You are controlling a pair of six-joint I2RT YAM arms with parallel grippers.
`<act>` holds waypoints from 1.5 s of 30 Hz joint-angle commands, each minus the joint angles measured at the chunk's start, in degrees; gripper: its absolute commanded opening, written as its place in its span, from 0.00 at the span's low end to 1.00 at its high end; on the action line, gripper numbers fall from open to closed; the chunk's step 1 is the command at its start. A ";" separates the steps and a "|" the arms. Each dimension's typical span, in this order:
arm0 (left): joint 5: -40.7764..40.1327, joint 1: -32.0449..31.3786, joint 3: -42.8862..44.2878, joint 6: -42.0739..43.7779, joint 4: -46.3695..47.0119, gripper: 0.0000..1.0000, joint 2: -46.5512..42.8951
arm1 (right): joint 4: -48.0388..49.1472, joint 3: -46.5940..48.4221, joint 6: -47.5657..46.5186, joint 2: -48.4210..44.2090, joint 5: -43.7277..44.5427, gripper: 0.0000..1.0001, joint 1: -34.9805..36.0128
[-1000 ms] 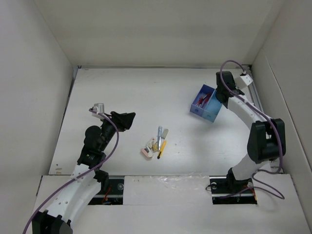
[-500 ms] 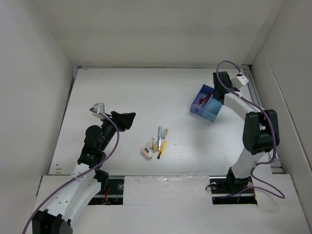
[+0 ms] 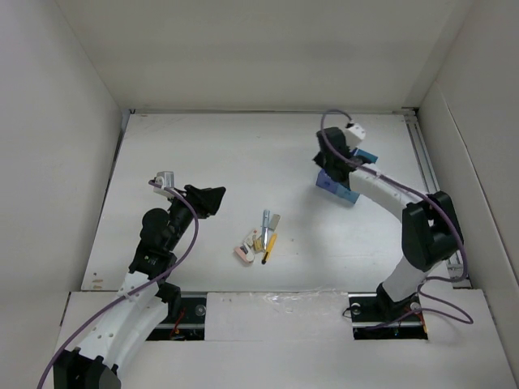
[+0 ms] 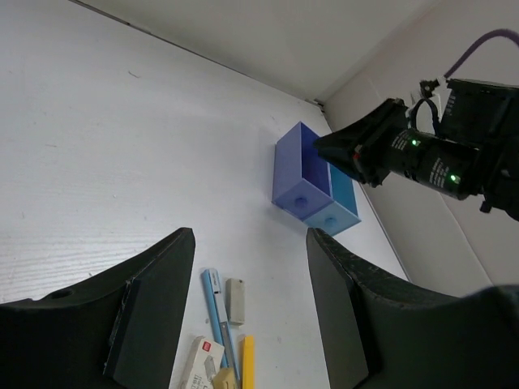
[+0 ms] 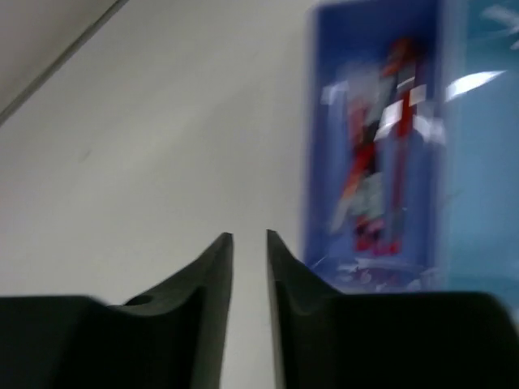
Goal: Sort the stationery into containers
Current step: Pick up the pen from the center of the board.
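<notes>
Swinging leftward off the box (image 3: 340, 191), the right gripper (image 5: 250, 237) is leaving empty, fingers almost closed; red pens (image 5: 377, 162) are lying inside; loose stationery (image 3: 261, 239) is waiting mid-table near the wide-open left gripper (image 4: 247, 235).

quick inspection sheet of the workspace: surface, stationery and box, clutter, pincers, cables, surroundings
surface: white table
job's things: loose pile near the middle with a grey pen, yellow-and-black pen, pink eraser and grey eraser; two-compartment box at far right, red pens in its dark-blue side, blurred
clutter: nothing seen
grippers: left pincer open, empty, short of the pile; right pincer fingers almost together, empty, at the box
cables: left purple cable and right purple cable run along their arms, off the pile
surroundings: white walls on three sides
</notes>
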 commanded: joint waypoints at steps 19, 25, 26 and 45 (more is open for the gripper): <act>-2.51 -0.15 0.11 -0.71 0.38 0.54 -3.35 | -6.91 8.86 -7.11 15.65 -4.55 0.55 27.18; -1.89 -0.15 0.11 -0.71 0.38 0.54 -3.35 | -7.43 9.39 -7.11 19.17 -5.78 0.48 27.18; -1.89 -0.15 0.11 -0.71 0.90 0.54 -3.35 | -7.43 9.39 -7.11 19.18 -5.78 0.46 27.70; -1.36 -0.15 0.11 -0.71 0.91 0.54 -2.30 | -17.10 12.20 -2.55 22.52 1.95 0.48 30.51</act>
